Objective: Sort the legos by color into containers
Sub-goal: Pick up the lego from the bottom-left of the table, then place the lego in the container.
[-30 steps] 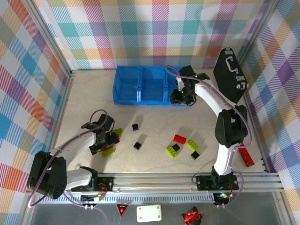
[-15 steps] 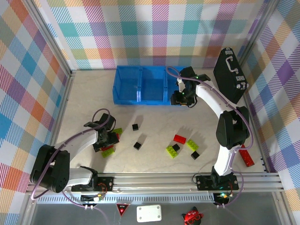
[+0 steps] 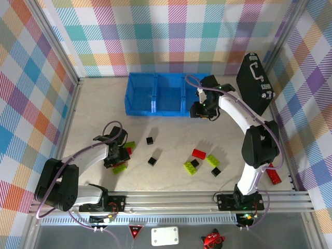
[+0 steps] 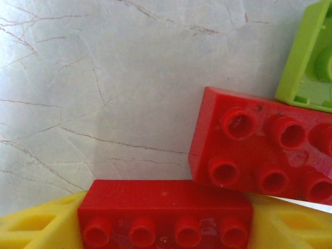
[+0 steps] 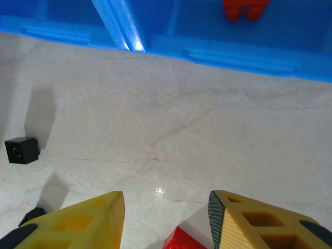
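Left claw [image 4: 166, 220] is clamped end to end on a red brick [image 4: 166, 207]. A second red brick [image 4: 259, 150] and a green brick [image 4: 311, 57] lie just beside it. Right claw [image 5: 166, 199] hangs before the bin [image 5: 238, 54], fingers apart (I cannot tell if the red sliver [image 5: 181, 241] is gripped). A red piece [image 5: 244, 8] lies in the compartment right of the divider.

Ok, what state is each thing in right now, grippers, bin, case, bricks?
Left gripper: shut on the long red brick, which lies on the table.
Right gripper: fingers apart; holding anything, cannot tell.
Blue bin: upright, open-topped, a red piece inside.
Black case: closed, propped by the right wall.
Wide red brick: loose, studs up.
Green brick: loose on the table.
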`<state>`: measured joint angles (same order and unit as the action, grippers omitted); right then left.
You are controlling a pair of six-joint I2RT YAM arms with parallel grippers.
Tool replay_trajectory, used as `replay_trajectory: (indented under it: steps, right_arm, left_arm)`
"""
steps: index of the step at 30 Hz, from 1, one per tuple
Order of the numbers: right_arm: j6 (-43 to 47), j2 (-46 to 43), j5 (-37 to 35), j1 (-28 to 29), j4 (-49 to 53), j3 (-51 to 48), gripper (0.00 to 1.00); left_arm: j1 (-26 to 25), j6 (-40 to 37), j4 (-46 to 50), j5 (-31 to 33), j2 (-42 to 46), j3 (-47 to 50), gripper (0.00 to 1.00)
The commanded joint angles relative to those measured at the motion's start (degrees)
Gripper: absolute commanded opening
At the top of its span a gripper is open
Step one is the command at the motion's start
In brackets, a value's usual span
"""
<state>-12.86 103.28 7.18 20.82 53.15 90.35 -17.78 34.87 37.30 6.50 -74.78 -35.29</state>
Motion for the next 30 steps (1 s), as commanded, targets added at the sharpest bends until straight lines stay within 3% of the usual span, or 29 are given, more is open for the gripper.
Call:
replay_trajectory:
  steps: [1,11,19,30]
  right_arm:
    - [-1.00,-2.92,1.24,0.16,-0.26,-1.32,0.48]
    - [-5.05,-10.09,8.27,2.25,-10.05,-10.68,0.48]
    - [-15.03,-14.80,15.29,8.82,-32.13,-23.40,0.52]
    - [-24.64,-15.56,12.46,19.21,-62.20,-33.52,0.54]
  left_arm:
    - [0.57,-0.68,1.44,-0.90,1.79,-1.56,0.66]
    - [0.55,3.39,0.07,-7.96,7.64,-6.54,0.62]
    - [0.55,13.76,-9.89,-17.30,9.08,-8.98,0.60]
    - [0.38,29.01,-24.95,-23.26,9.60,-9.22,0.58]
